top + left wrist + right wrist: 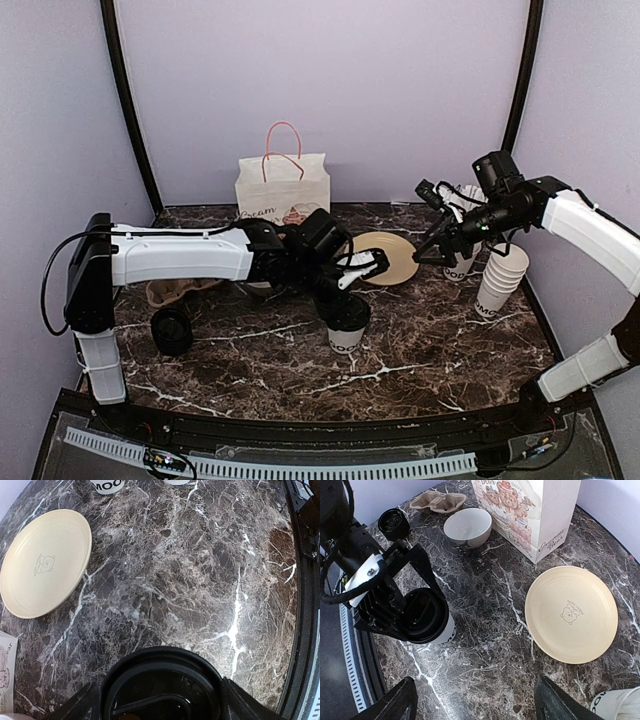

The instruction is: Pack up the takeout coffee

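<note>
Top external view: the veined marble table (450, 340) looks slick; the paper bag (283, 188) stands at the back, well apart from the cup (346, 338) at centre, so tipping in transit is judged possible; the round cream plate (400, 255) nearby could be clipped; the left gripper (347, 308) is spread astride the black plastic lid (162, 690), contact not discernible; thin paper walls could be crushed; the right gripper (475, 705) is spread, empty.
</note>
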